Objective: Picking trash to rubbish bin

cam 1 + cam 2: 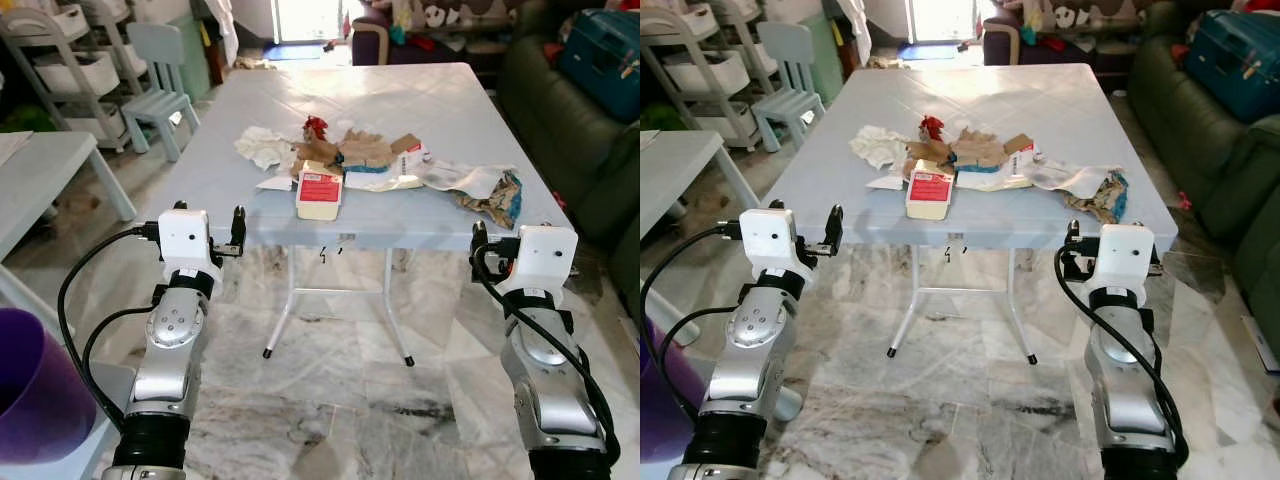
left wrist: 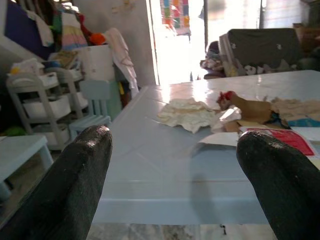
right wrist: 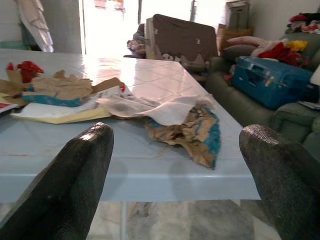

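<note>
Trash lies across the near half of a light blue folding table (image 1: 400, 100): a crumpled white tissue (image 1: 262, 146), a red-and-white carton (image 1: 320, 190) at the front edge, torn brown paper (image 1: 355, 150) with a red scrap (image 1: 316, 126), and a crumpled brown-and-blue wrapper (image 3: 192, 132) near the right corner. A purple bin (image 1: 35, 380) stands on a low pale blue stool at my lower left. My left gripper (image 2: 175, 175) is open, level with the table's front edge, short of it and left of the carton. Facing the wrapper from in front of the right corner, my right gripper (image 3: 175, 170) is open too.
A second pale table (image 1: 40, 170) stands to the left, with a child's chair (image 1: 160, 85) and a shelf rack (image 1: 70, 70) behind it. A dark green sofa (image 1: 580, 130) carrying a blue suitcase (image 1: 605, 45) runs along the right. Marble floor lies under the table.
</note>
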